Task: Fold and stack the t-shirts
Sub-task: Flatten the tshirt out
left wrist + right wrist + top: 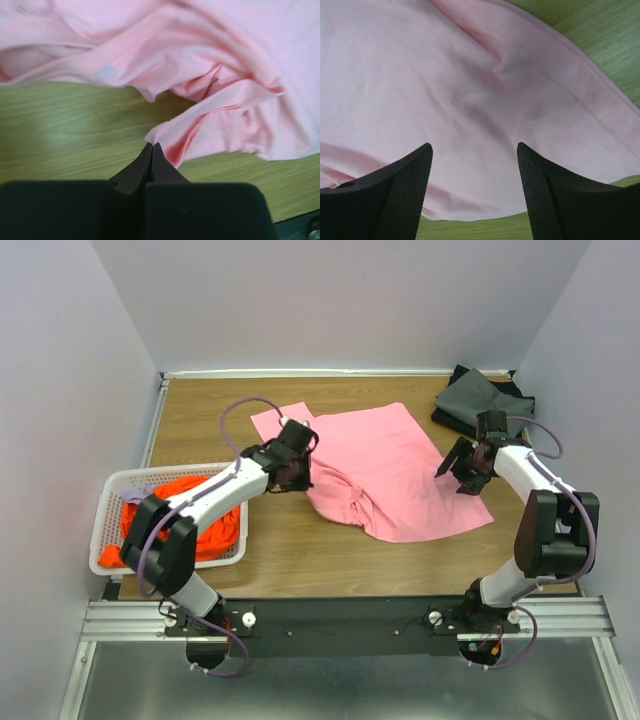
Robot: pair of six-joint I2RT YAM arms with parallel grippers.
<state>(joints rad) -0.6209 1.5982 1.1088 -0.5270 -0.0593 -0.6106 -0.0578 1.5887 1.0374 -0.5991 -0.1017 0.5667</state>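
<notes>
A light pink t-shirt (395, 465) lies spread on the wooden table, its near left part rumpled into folds (225, 60). My left gripper (297, 476) is at the shirt's left edge; in the left wrist view it (152, 146) is shut, pinching a peaked fold of pink cloth at its tips. My right gripper (460, 472) hovers over the shirt's right edge with its jaws wide open (475, 150) and only flat pink cloth (445, 75) beneath them. An orange t-shirt (190, 510) is bunched in the basket. Dark grey t-shirts (480, 400) lie at the back right corner.
The white slotted basket (110, 502) stands at the left near edge, beside the left arm. White walls close in the table at the back and both sides. Bare wood (300, 560) shows in front of the pink shirt.
</notes>
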